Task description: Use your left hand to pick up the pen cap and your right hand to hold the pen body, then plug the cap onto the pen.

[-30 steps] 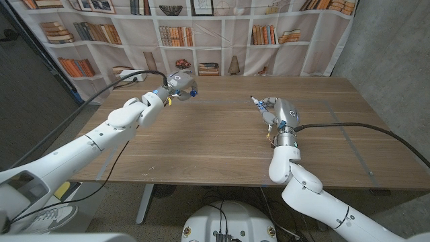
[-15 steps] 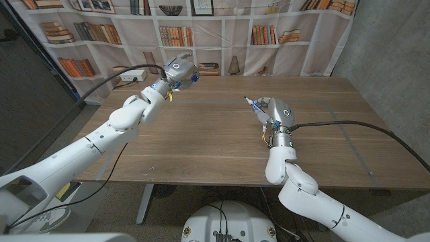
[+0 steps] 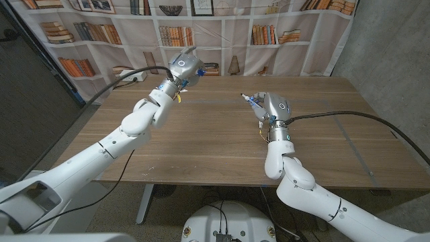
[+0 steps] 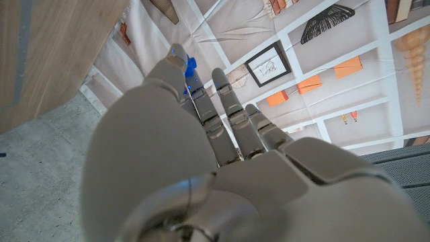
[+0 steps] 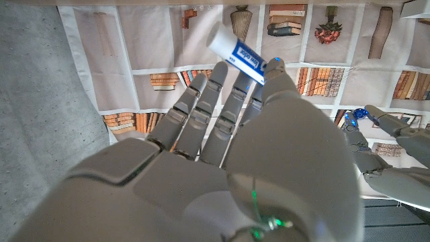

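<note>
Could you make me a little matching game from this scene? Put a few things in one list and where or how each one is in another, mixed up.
Things:
1. pen cap
2. pen body
3. left robot hand
4. table

Places or states:
A. white with a blue label, held in the right robot hand
B. wooden, below both raised arms
C. small and blue, pinched at fingertips
D. lifted above the table's far left part, near the bookshelf backdrop

Pairs: 1-C, 2-A, 3-D, 4-B
</note>
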You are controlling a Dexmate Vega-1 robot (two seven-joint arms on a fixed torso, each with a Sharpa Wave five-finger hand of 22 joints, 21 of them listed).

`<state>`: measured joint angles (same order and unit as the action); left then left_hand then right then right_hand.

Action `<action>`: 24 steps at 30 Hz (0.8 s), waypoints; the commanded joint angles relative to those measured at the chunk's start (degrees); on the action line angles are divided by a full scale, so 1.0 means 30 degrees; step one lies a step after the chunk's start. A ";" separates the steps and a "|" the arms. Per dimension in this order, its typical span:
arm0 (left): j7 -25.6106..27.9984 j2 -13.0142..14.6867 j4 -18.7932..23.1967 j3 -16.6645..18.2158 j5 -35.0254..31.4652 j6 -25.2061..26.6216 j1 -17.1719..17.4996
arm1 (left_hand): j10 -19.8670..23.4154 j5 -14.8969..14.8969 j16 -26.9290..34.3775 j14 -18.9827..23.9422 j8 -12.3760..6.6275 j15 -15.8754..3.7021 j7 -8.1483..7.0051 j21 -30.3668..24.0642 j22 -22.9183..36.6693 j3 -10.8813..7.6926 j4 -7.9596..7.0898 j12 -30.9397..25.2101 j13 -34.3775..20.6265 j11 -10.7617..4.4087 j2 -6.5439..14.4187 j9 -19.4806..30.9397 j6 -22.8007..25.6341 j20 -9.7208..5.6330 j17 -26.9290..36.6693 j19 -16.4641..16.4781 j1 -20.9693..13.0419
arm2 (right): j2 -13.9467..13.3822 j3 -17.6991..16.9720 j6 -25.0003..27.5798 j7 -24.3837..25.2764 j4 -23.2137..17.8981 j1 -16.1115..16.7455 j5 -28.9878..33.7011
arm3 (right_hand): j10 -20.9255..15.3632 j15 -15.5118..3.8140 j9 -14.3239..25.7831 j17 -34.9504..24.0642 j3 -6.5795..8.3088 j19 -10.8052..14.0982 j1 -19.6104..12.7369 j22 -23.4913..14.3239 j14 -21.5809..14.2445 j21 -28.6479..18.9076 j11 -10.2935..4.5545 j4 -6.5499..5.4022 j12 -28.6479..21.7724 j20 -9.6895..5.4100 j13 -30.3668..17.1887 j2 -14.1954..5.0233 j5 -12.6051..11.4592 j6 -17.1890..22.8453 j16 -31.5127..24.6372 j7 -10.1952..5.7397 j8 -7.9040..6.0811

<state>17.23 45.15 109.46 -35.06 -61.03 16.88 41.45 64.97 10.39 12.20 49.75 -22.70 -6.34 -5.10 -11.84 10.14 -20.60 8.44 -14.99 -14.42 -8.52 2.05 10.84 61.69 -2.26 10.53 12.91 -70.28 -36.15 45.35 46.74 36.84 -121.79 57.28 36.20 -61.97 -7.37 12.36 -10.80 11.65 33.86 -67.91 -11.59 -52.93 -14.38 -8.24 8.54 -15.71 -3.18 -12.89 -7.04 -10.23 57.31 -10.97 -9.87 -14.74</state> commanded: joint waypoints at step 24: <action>-0.3349 -0.2923 0.2035 -0.2407 -0.6036 0.2936 -0.0442 | 0.1418 0.0060 -0.0162 0.0228 -0.0128 -0.1895 -0.0050 0.0118 0.0005 -0.0670 -0.0442 0.0151 -0.1607 -0.1183 -0.0013 0.0084 -0.0132 -0.0735 0.0063 0.0057 0.0112 | -0.0812 -0.3129 -0.6490 -0.0077 0.1440 -0.0200 -0.3494 | -0.1519 -0.1990 0.0083 -0.0105 0.0385 0.0287 -0.0319 -0.0019 -0.0380 0.0039 -0.1208 -0.0190 -0.0129 -0.2198 -0.0065 -0.0209 -0.0102 0.1066 -0.0168 -0.0840 -0.0122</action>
<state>8.85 39.42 115.65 -40.69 -75.78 24.35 40.68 65.06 10.34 11.86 50.05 -22.91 -6.64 -5.11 -11.62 10.14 -20.83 8.67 -14.33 -14.53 -8.63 1.91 10.77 61.68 -2.34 10.52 12.99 -70.13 -38.49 38.14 31.58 35.93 -118.52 56.53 27.91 -62.28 -7.50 12.40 -10.79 11.63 34.37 -68.44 -11.45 -53.27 -14.39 -7.92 8.53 -15.64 -3.27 -12.93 -6.52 -10.20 57.40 -11.04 -9.78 -14.83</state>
